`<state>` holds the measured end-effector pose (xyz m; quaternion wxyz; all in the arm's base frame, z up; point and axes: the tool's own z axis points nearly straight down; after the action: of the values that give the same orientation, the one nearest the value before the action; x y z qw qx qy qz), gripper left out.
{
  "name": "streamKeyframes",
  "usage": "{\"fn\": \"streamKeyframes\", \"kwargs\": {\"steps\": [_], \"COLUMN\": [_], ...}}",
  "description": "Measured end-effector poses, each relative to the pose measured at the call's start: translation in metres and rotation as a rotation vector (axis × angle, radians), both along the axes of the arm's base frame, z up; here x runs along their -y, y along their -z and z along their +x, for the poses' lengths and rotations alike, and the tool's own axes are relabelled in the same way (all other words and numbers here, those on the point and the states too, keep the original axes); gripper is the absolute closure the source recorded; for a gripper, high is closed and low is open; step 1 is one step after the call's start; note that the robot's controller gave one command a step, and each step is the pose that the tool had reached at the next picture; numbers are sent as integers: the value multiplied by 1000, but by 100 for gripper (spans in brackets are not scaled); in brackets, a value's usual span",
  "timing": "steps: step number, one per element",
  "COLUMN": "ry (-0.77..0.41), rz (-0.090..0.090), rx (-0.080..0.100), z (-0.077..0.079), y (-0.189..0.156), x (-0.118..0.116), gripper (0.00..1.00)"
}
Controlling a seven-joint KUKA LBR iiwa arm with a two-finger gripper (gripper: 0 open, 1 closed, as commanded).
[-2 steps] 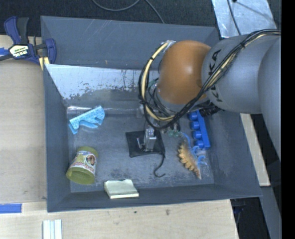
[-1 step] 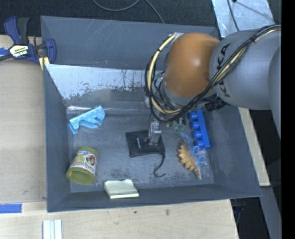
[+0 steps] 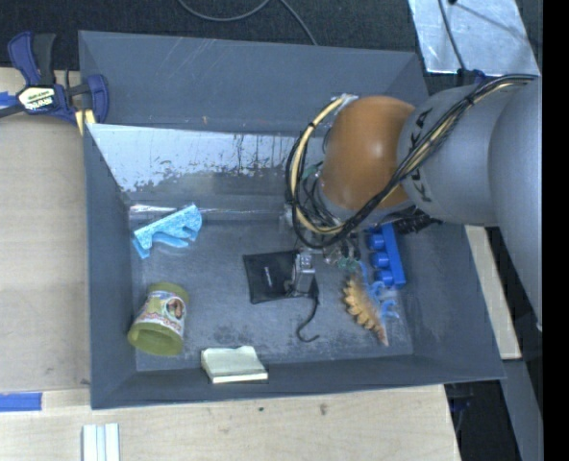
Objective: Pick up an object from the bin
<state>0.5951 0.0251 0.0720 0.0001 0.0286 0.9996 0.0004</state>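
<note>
- the grey arm comes in from the right and bends down over the bin, its wrist under a rounded orange cover.
- bundled cables loop round the left side of that cover and run down to the wrist.
- the jaws are low, just above the middle of the bin floor, at the right edge of a flat black square thing; i cannot tell whether they are spread, pressed together or touching it.
- a thin black cord trails from there toward the front wall.
- just right of the jaws lie a blue studded brick and, nearer the front, a tan spiky toy animal.
- well apart on the left lie a light blue plastic piece and a small green tub on its side.
- a pale yellow block lies at the front wall.
- the tub carries a picture label; its writing is too small to read.
- black lettering shows on the arm beside the cover, partly hidden by cables, and i cannot read it.
</note>
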Motion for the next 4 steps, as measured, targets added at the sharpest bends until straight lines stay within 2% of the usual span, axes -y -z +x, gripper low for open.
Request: {"fn": "streamKeyframes", "kwargs": {"steps": [1,3,4], "ry": [7,8,8], "rz": [1,1,1], "rx": [16,15,5], "z": [10,10,7], "y": [1,-2,-19], "x": [-6,-5,-5], "gripper": [100,100,100]}}
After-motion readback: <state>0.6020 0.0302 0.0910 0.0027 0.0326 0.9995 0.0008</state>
